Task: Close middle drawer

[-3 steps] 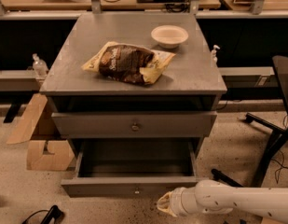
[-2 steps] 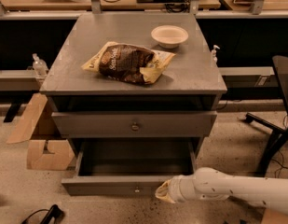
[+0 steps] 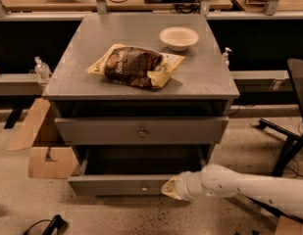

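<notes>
My gripper (image 3: 170, 188) sits low in front of the cabinet (image 3: 205, 80), its tip at the front of the middle drawer (image 3: 112, 185); it is closed. That drawer is pulled well out, its knob (image 3: 144, 187) just left of the gripper. Above the gripper is the upper drawer (image 3: 92, 130), pushed further in. Higher still, on the top, lie a snack bag (image 3: 134, 66) and a bowl (image 3: 179, 37). Well off to the left is a cardboard box (image 3: 43, 160)

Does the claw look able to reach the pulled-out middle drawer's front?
Likely yes: the claw sits low at the middle drawer front, just right of its knob, with nothing between them.
</notes>
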Robot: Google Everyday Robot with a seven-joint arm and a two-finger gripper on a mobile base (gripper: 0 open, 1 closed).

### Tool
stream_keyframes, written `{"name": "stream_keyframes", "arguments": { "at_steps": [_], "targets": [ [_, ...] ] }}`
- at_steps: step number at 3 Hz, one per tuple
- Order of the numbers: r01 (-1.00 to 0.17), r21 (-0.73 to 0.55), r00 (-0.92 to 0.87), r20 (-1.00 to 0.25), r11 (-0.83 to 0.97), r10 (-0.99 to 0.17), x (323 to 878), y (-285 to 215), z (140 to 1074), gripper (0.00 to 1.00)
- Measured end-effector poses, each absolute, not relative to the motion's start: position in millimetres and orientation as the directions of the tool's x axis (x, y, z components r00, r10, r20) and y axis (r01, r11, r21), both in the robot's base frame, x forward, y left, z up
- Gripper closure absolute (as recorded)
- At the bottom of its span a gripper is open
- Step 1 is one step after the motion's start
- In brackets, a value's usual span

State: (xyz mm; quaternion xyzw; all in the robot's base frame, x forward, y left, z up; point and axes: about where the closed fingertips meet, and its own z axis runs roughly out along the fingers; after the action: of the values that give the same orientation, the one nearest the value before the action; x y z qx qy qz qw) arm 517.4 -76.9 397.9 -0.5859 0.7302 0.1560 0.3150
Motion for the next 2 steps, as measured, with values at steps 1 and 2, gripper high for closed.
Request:
{"name": "stream_keyframes", "arguments": {
  "at_steps": [1,2],
  "targets": [
    [-0.950,-0.153,-0.110,-0.651,0.273,-0.751,531.8,-73.9,400.2,1.00],
    [-0.939,-0.180,-0.102,-0.666,0.292,-0.739,567.9,-70.6,404.8,1.00]
  ]
}}
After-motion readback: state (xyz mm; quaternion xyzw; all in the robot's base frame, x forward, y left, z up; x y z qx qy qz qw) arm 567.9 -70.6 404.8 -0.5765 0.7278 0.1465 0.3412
